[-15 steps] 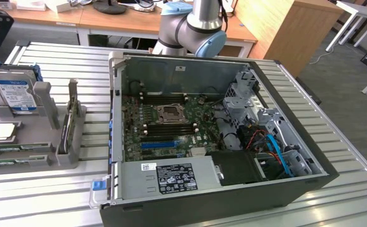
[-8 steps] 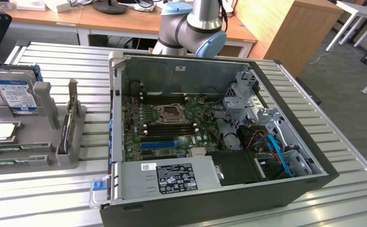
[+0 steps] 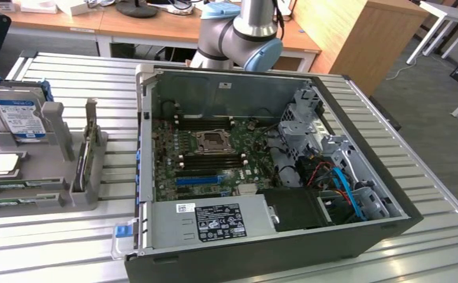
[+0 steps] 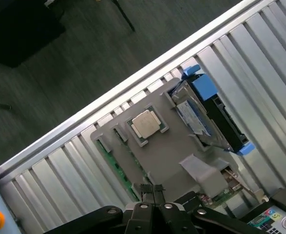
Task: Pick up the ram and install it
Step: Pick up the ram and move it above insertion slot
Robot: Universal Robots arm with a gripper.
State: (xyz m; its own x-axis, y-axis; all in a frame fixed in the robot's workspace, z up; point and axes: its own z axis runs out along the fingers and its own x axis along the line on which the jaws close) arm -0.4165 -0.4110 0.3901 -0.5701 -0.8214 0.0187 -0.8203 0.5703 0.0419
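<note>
Barely begun: claw (image 4: 152,190) pinched shut, empty (nothing in its grip), poised above grey parts holder (image 3: 54,121) at the exterior view's left; ram (image 4: 117,165) unpicked, uninstalled.

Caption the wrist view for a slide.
Shut pincer hovering over the gray parts holder that carries the ram, a processor chip and a blue-framed hard drive.

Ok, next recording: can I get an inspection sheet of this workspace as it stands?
Surface: ribbed metal table, carrying an open computer case and a grey holder.
Job's things: ram seated in the holder's slot, not picked up.
Clutter: hard drive and processor chip on the holder.
Grippers: gripper shut, empty, over the holder.
Cables: red and blue cables inside the case.
Surroundings: wooden desks behind; dark floor.
</note>
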